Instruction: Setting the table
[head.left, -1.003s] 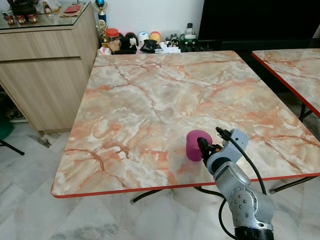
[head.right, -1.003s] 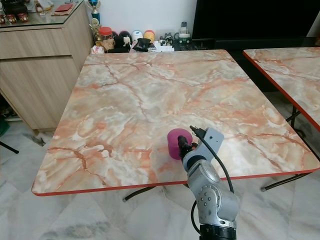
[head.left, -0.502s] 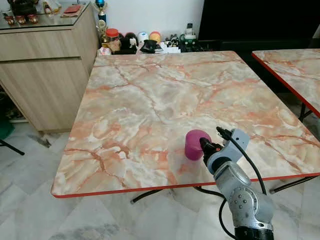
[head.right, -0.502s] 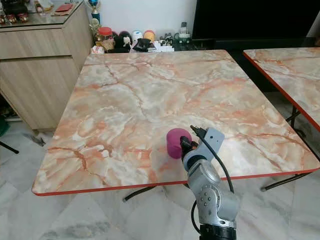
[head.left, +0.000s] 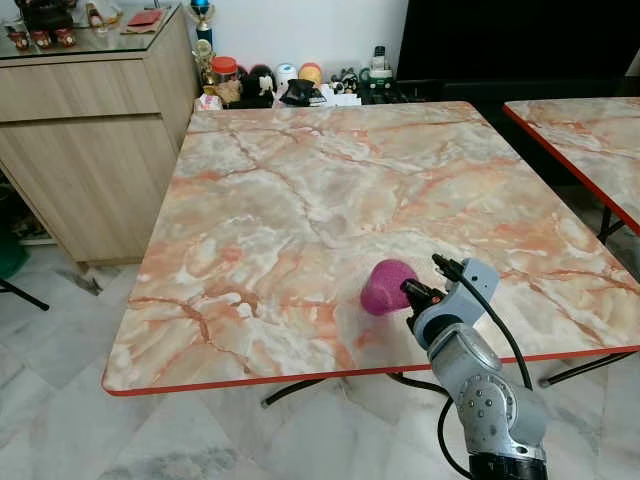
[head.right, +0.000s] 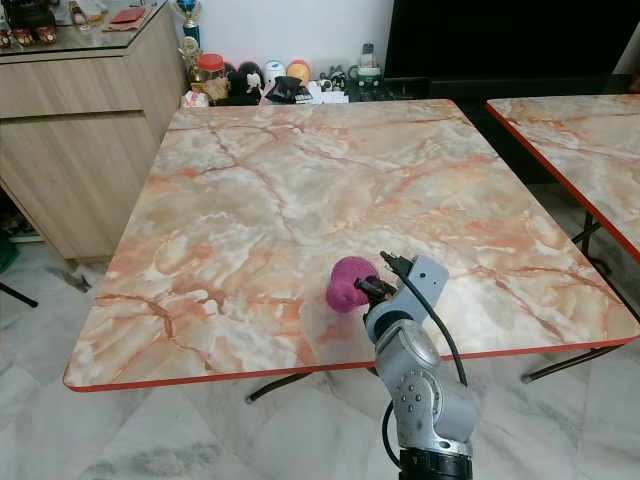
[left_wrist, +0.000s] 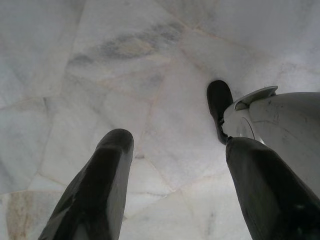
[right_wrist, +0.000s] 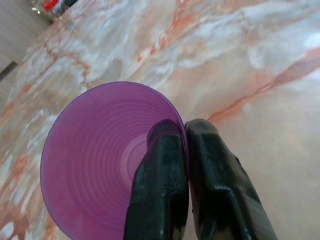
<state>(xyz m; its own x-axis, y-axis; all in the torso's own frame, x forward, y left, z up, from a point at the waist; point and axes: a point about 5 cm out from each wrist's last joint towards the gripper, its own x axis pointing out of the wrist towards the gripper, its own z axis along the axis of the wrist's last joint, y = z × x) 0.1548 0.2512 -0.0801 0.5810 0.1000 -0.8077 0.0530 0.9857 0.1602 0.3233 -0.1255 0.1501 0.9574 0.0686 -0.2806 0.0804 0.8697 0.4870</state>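
A purple plastic cup (head.left: 386, 286) hangs tilted just above the marble-patterned table (head.left: 330, 200), near its front edge. My right gripper (head.left: 410, 293) is shut on the cup's rim. In the right wrist view one finger sits inside the cup (right_wrist: 100, 155) and the other outside, pinching the wall. The cup's mouth faces the gripper and its base points away to the left. My left gripper (left_wrist: 175, 165) hangs open over the pale tiled floor (left_wrist: 100, 75), with nothing between its fingers.
A wooden sideboard (head.left: 90, 130) stands at the left. Jars and small ornaments (head.left: 290, 82) stand behind the table's far edge. A second marble table (head.left: 590, 140) is at the right. My own foot (left_wrist: 260, 115) shows beside the left fingers.
The cup stood upright on the table a second ago. It has tipped over to the left and lifted slightly, still pinched by my right gripper.
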